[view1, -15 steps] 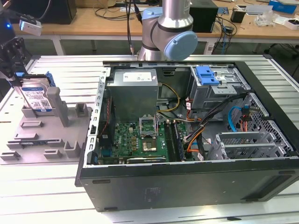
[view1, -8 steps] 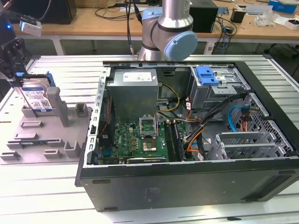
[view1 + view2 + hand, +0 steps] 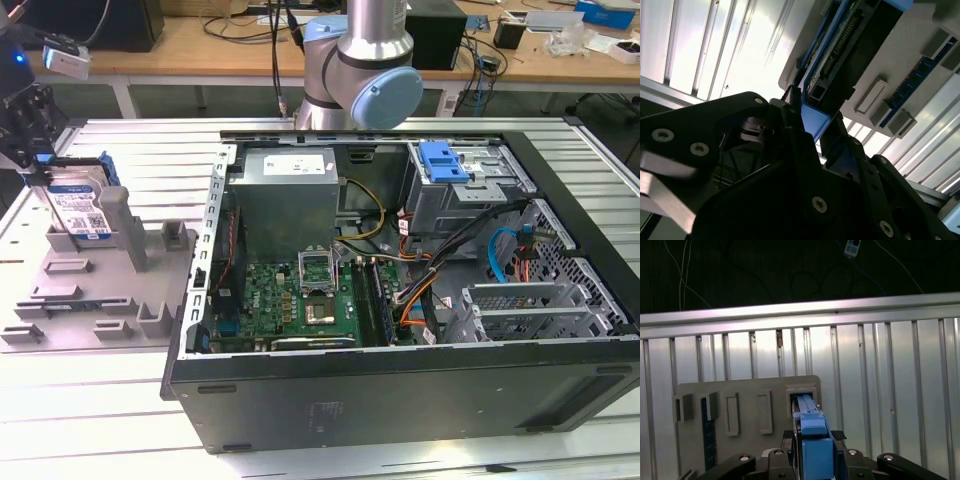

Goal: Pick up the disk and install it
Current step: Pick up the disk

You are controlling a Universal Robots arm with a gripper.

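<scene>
The disk (image 3: 78, 205) stands on edge in a slot of the grey holder plate (image 3: 90, 290) at the exterior view's left; its white-and-blue label and blue frame show. My gripper (image 3: 38, 160) sits over its top edge. In the first wrist view the disk's blue frame (image 3: 812, 425) runs between the two black fingers (image 3: 788, 435), which press on either side of it, with the gripper (image 3: 813, 436) shut on it. The second wrist view shows the disk (image 3: 835, 50) from the side, with its connector edge visible and the gripper (image 3: 812, 125) clamped on the blue frame.
An open computer case (image 3: 400, 400) lies to the exterior view's right of the holder. Inside it are a grey power supply box (image 3: 285, 195), a motherboard (image 3: 300, 300), cables and a drive cage with a blue latch (image 3: 445, 165). The arm's base (image 3: 360, 60) stands behind the case.
</scene>
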